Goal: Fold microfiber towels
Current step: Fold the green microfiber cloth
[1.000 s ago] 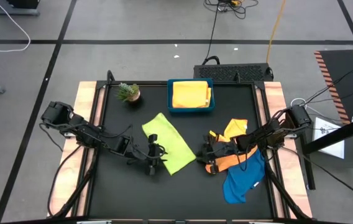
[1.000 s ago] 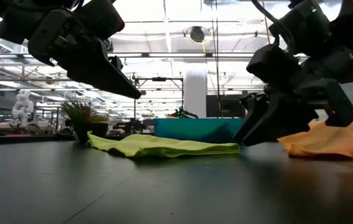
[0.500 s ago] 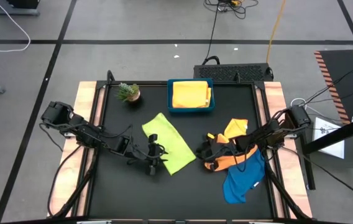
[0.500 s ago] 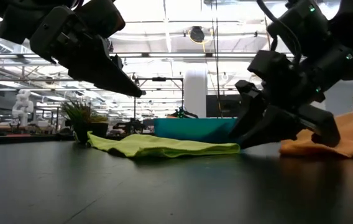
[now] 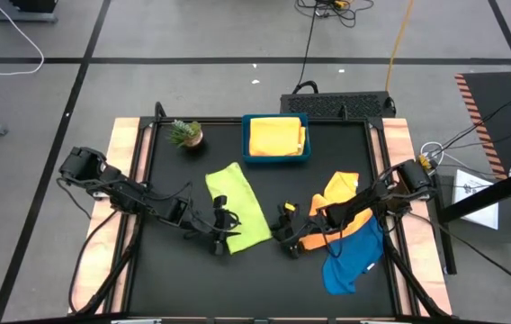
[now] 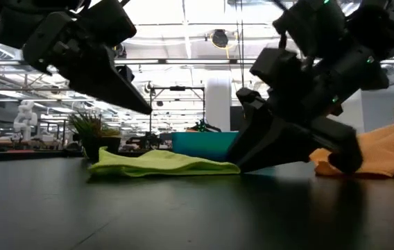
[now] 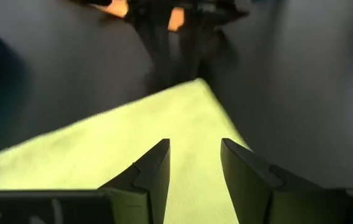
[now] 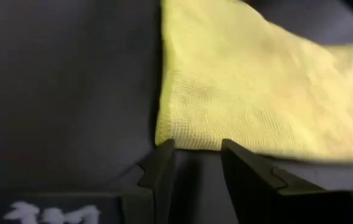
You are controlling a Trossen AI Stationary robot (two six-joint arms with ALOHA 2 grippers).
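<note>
One lime green towel | flat, folded oblong | smooth

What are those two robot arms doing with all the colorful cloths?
They are working on folding towels. Both arms are at the lime green towel lying flat in the middle of the black table. The left gripper hovers over one edge with its fingers apart, and the right gripper is low at the towel's corner, fingers apart too; neither has grabbed it. An orange towel and a blue towel lie crumpled under the right arm. A yellow towel sits in the blue tray.
</note>
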